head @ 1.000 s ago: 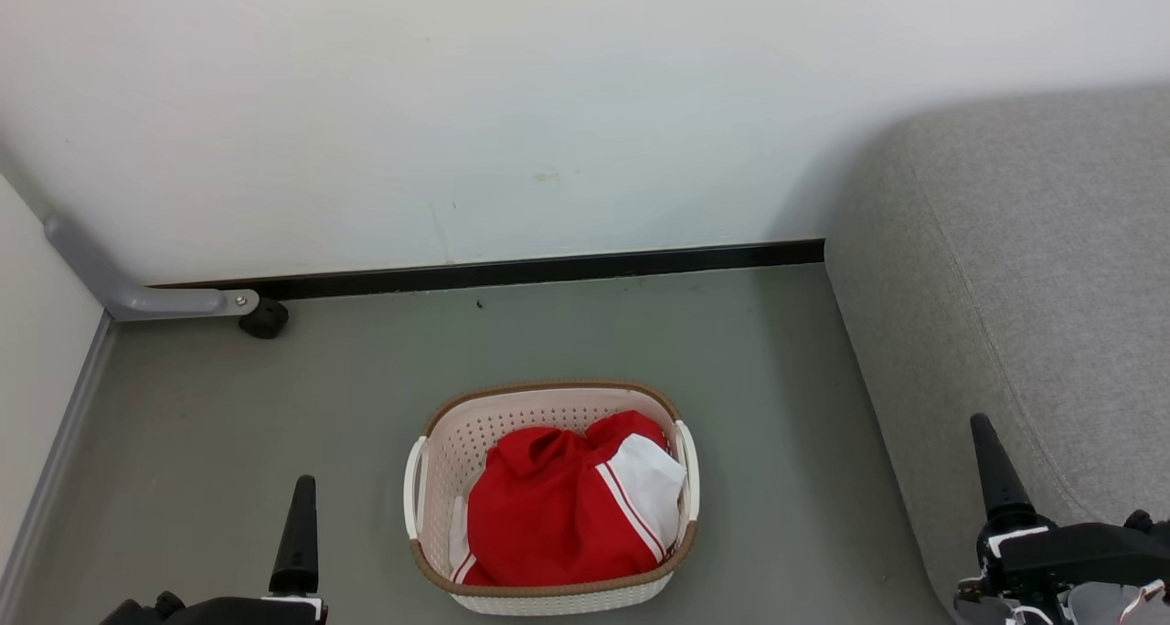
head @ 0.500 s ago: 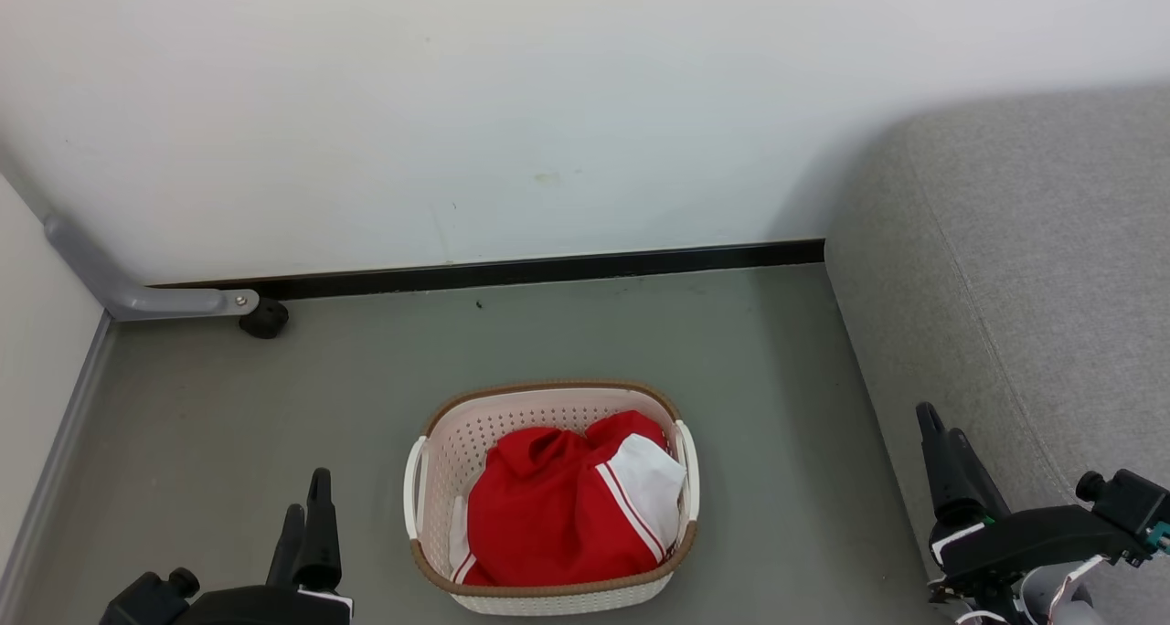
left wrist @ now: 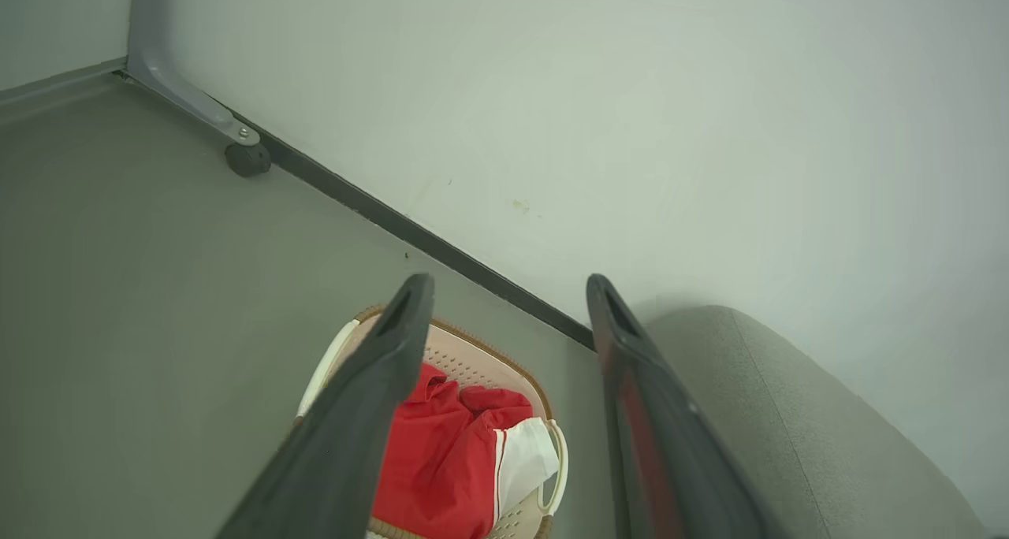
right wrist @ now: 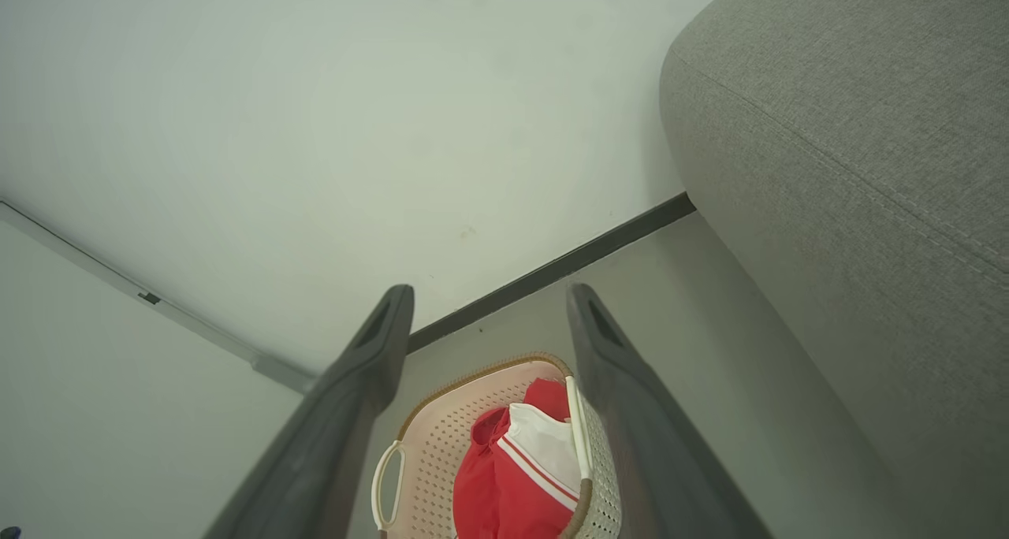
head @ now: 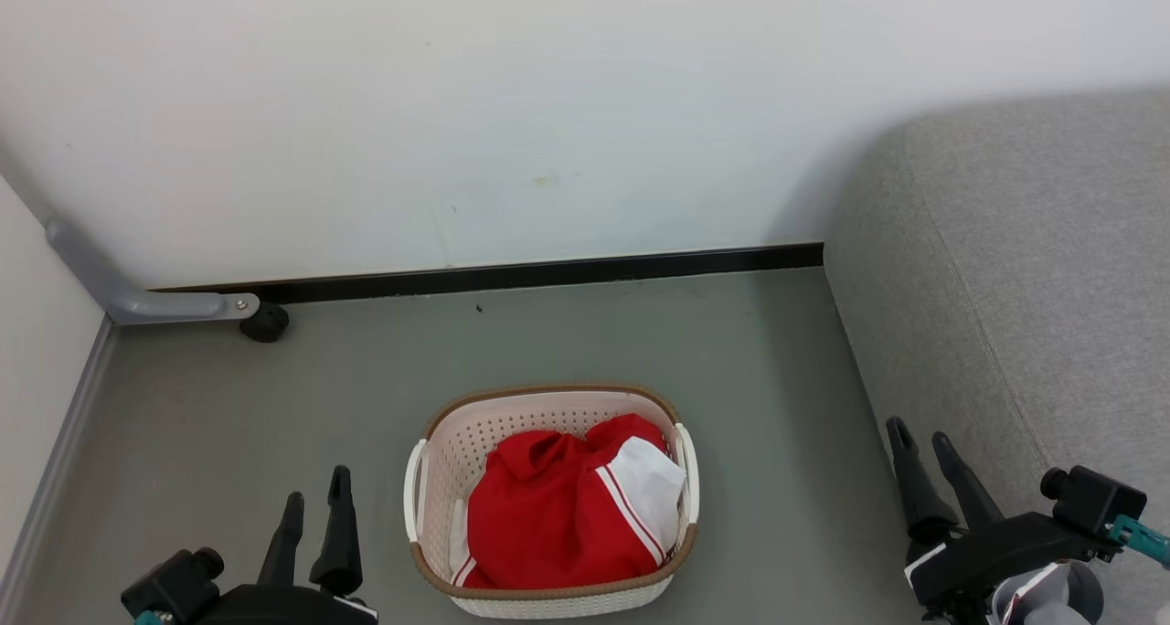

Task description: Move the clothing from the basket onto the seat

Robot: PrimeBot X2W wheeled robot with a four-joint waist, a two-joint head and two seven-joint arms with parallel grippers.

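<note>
Red clothing (head: 558, 511) with white trim lies bunched inside the cream perforated basket (head: 475, 429), which stands on the grey floor. The clothing (left wrist: 441, 460) and basket (left wrist: 453, 350) also show between the fingers in the left wrist view, as do the clothing (right wrist: 512, 476) and basket (right wrist: 430, 452) in the right wrist view. My left gripper (head: 316, 497) hovers open to the left of the basket, holding nothing. My right gripper (head: 919, 429) is open and empty at the right, beside the front of the grey seat (head: 1051, 269). The seat (right wrist: 851, 129) fills the right wrist view's right side.
A white wall with a black baseboard (head: 548, 269) runs behind the basket. A grey metal bracket with a black foot (head: 263, 319) sits in the left corner. Another wall (head: 37, 378) closes the left side. Open floor (head: 777, 378) lies between basket and seat.
Both grippers have turned about their wrists, so each now shows two separate fingers instead of one. The right gripper has shifted left and lower in the view. Basket and clothing are unmoved.
</note>
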